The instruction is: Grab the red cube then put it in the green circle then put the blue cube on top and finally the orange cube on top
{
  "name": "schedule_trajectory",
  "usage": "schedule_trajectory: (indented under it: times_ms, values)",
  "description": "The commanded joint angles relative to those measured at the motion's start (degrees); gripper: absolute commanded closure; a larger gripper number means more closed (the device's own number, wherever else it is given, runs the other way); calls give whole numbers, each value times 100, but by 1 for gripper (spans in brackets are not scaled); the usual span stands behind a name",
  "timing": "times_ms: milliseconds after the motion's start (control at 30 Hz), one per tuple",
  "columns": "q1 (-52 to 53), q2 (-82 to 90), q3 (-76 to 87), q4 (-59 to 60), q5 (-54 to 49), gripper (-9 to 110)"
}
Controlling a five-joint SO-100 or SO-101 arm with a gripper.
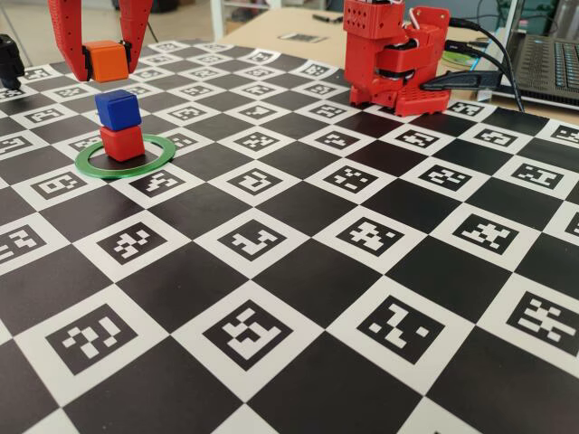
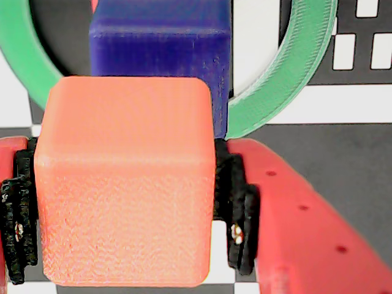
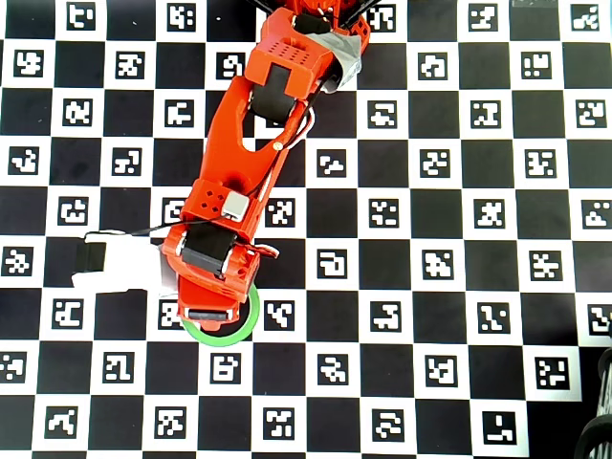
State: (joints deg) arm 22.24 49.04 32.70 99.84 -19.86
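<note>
My gripper (image 1: 107,61) clamps the orange cube (image 1: 107,61) by its side faces, upper left of the fixed view, above the blue cube (image 1: 117,108) stacked on the red cube (image 1: 122,142) inside the green circle (image 1: 126,168). Light, rigid, probably slick plastic.

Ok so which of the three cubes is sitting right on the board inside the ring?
The red cube. It rests on the board inside the green circle, with the blue cube stacked on it, while the orange cube is held above in the gripper.
</note>
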Motion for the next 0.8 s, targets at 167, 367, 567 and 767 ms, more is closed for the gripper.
schedule_trajectory:
  times_ms: [167, 367, 567, 767]
  values:
    - [62, 272, -123, 466, -53, 92]
    - [53, 325, 105, 334, -62, 93]
    - [70, 352, 316, 185, -79, 93]
    - [88, 369, 396, 62, -79, 93]
